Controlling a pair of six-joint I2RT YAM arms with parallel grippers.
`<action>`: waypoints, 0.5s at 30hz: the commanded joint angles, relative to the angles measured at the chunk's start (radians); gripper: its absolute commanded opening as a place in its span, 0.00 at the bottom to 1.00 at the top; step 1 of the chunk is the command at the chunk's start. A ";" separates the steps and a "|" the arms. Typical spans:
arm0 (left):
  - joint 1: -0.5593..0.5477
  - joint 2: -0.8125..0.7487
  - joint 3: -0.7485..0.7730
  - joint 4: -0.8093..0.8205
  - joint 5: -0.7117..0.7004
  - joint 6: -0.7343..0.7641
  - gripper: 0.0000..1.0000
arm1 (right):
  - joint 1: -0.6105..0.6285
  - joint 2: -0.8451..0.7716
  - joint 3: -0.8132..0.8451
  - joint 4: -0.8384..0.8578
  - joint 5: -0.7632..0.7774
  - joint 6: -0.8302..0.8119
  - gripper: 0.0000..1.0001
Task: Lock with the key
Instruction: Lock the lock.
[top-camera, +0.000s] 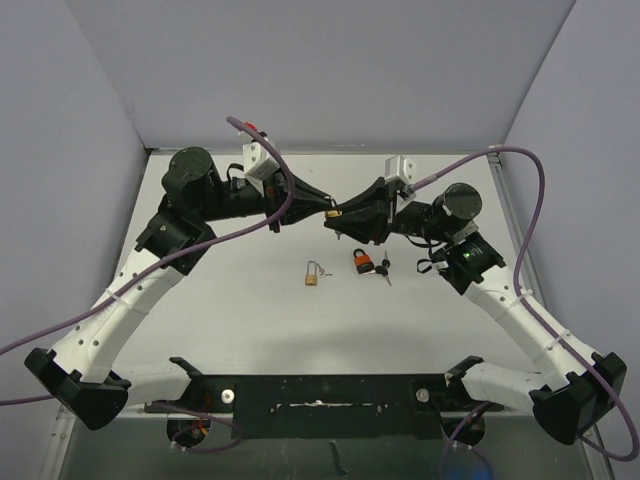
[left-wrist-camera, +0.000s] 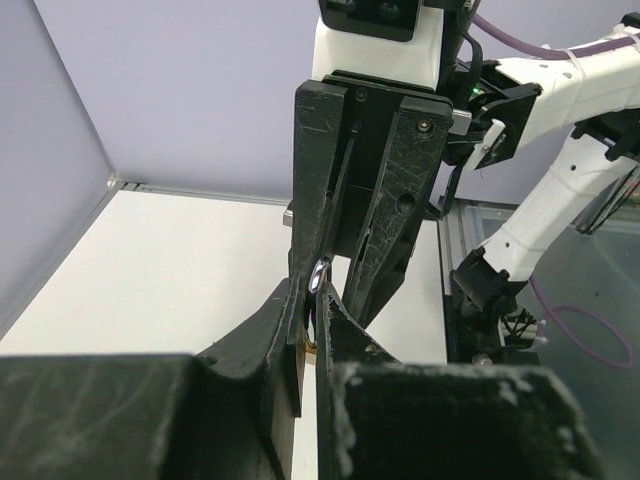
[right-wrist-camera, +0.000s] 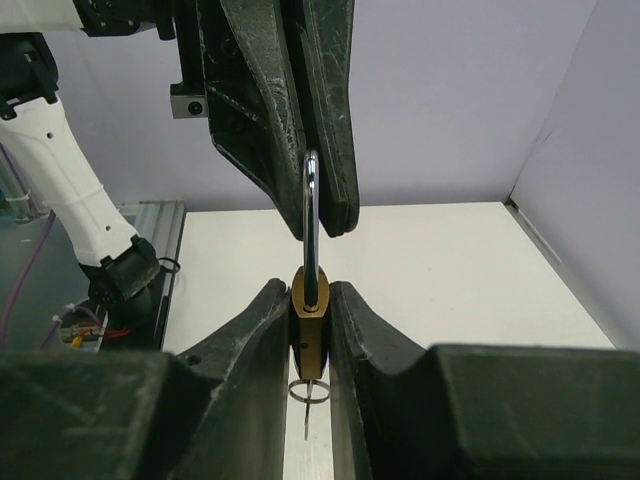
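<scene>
1. The brass padlock (right-wrist-camera: 309, 325) is being held in mid-air above the table (top-camera: 250, 320), with its body pinched between the fingers of the right gripper (right-wrist-camera: 310, 292).
2. Its shackle (right-wrist-camera: 311, 215) is being clamped at the top by the left gripper (left-wrist-camera: 312, 300), whose fingers are pressed together.
3. A key ring (right-wrist-camera: 308, 391) is being carried beneath the padlock body.
4. A second padlock (top-camera: 313, 273) and an orange padlock (top-camera: 360, 262) with black keys (top-camera: 384, 269) are being supported by the table, near each other.
</scene>
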 joint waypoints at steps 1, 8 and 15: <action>-0.026 0.039 -0.121 -0.176 0.093 -0.085 0.00 | -0.003 -0.033 0.144 0.328 0.200 -0.016 0.00; -0.025 0.044 -0.144 -0.113 0.072 -0.120 0.00 | -0.001 -0.016 0.214 0.205 0.181 -0.045 0.00; 0.073 0.042 -0.046 -0.003 -0.024 -0.208 0.00 | 0.002 0.051 0.255 -0.144 0.141 -0.047 0.36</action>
